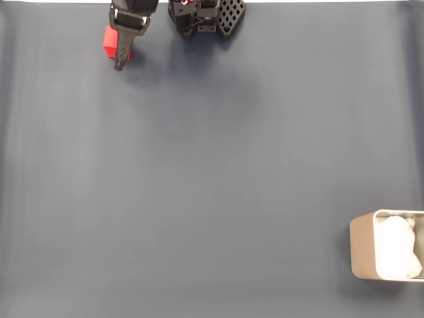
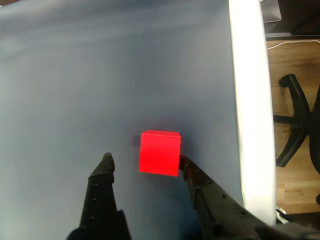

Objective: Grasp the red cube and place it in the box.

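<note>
In the fixed view, our tool (image 1: 120, 61) reaches the cube (image 1: 109, 41) on the matte grey tabletop (image 1: 212, 172); the beige, round-cornered box (image 1: 361, 246) sits well apart, so carrying remains. In the wrist view, our tool (image 2: 145, 162) stands spread, the smooth, sharp-edged cube (image 2: 159, 152) between its tips, ungrasped.

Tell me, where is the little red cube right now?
The small bright red cube sits at the top left of the fixed view, on the dark blue table mat, between the open black claw's fingers in the wrist view.
</note>
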You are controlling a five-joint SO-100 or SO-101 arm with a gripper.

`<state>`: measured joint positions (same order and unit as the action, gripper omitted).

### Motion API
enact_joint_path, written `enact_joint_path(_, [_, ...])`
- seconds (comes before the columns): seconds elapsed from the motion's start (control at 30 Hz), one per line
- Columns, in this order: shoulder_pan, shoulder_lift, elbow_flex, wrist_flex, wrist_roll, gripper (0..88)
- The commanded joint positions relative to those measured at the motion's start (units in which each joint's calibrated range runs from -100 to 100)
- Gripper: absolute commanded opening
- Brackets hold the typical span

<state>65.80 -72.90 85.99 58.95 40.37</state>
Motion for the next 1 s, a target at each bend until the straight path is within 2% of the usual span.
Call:
enact_joint_path(0.0, [-0.5, 1.1, -3.5, -1.7, -0.7, 30.1])
enact_joint_path(0.5, [-1.5, 2.5, -4.4, -3.9, -1.7, 29.8])
enact_joint_path(0.97, [-1.5, 2.9, -4.5, -4.2, -0.6, 13.4])
